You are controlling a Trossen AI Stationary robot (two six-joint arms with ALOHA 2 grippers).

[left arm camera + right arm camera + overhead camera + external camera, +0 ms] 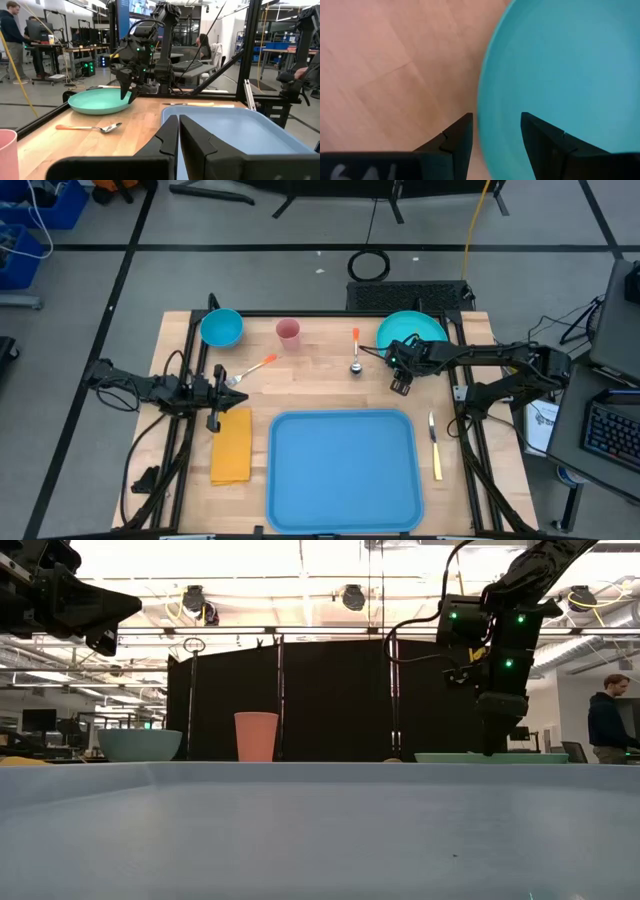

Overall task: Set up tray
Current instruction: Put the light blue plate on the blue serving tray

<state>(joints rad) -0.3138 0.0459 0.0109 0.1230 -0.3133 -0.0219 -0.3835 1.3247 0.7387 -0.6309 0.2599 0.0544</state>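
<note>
The tray [342, 470] lies flat on the desk [320, 375] at its near edge, bare inside. It serves as the landmark here.

Left of the tray, just beside its rim, lies a napkin [232, 445]. The left claw [215, 423] hangs over the napkin's far end, its fingers [170, 135] pressed nearly together and holding nothing.

Beyond the tray's far right corner sits a plate [410, 330]. The right claw [401, 386] points down at the plate's near edge, between plate and tray; its fingers [460, 135] stand well apart on either side of the rim, and whether they touch it cannot be told.

Beyond the tray's far edge lie a spoon [355, 355] and, further left, a fork [252, 370]. Behind those stand a cup [288, 333] and a bowl [221, 328]. Right of the tray, just beside it, lies a knife [435, 445].

A person [608, 720] stands in the room far behind the desk.
</note>
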